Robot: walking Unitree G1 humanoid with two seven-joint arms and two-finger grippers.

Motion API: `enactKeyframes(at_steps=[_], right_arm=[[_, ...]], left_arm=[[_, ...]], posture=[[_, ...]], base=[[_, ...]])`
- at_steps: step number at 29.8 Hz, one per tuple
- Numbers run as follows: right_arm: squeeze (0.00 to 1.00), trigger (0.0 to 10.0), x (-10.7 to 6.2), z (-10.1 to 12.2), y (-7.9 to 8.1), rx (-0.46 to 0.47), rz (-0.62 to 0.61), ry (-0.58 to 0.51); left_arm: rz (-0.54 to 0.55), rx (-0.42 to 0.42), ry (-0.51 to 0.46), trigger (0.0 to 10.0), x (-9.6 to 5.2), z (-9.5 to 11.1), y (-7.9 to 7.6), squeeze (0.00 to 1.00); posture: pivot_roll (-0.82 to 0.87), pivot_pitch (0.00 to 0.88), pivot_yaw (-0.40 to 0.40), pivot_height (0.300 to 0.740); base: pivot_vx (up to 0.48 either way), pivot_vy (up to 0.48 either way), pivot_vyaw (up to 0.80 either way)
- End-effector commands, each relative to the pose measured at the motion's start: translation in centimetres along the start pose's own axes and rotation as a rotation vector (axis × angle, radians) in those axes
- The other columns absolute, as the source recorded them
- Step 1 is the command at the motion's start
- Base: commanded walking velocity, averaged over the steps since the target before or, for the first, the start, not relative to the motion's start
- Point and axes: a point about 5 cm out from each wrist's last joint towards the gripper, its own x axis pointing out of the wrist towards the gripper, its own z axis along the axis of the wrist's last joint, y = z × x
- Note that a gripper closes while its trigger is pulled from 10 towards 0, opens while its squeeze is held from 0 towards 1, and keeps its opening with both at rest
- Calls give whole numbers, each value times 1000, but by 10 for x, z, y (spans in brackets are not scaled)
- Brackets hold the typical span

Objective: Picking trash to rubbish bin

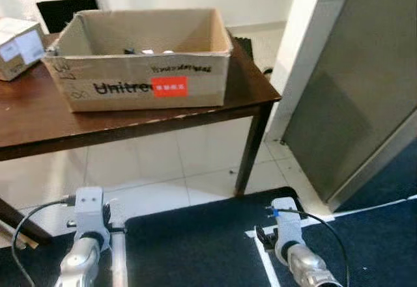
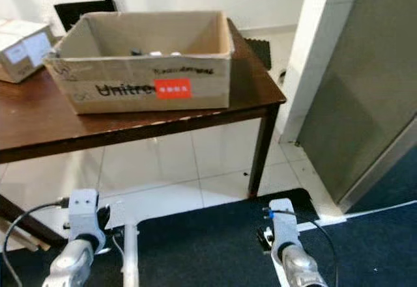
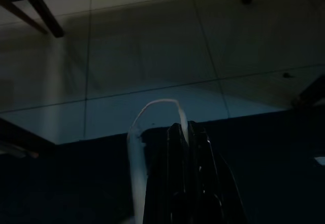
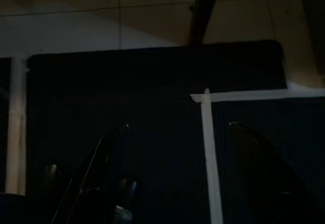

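My left gripper hangs low over the edge of a dark mat, its fingers pressed together. A thin white curled strip of trash loops beside and over the fingertips and seems pinched there. It shows as a pale scrap beside that wrist. My right gripper hangs over the same mat, fingers spread, nothing between them. An open cardboard box with a red label stands on the brown table ahead. Small items lie inside it, mostly hidden.
A smaller white-labelled carton sits at the table's left end. Table legs stand on pale tiles. White tape lines cross the mat. A grey door and a white wall corner close off the right.
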Motion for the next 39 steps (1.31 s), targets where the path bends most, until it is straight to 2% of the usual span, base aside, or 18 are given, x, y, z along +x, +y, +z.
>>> enactKeyframes(at_steps=[1, 7, 14, 29, 39], right_arm=[[0, 10000, -1, -6, 5, 11, 10, 14], [0, 10000, -1, -5, 5, 13, 10, 12], [0, 10000, 0, -4, 5, 12, 12, 10], [0, 10000, 0, -5, 7, 18, 12, 13], [0, 10000, 0, -4, 6, 16, 10, 11]], left_arm=[[9, -15, 25, 10000, -5, -8, 3, 0], [5, -36, 23, 10000, -5, -8, 2, 0], [0, -43, 15, 10000, -5, -6, 2, 0], [-17, 19, 2, 10000, -5, -2, 1, 0], [-12, 31, -1, 10000, -4, -2, -2, 0]], posture=[[4, 101, 2, 740], [4, 101, 2, 740], [7, 103, 0, 740], [14, 110, 3, 740], [14, 112, 4, 740]], base=[[0, 0, 0], [0, 0, 0], [0, 480, 0], [0, 0, 0], [0, 0, 0]])
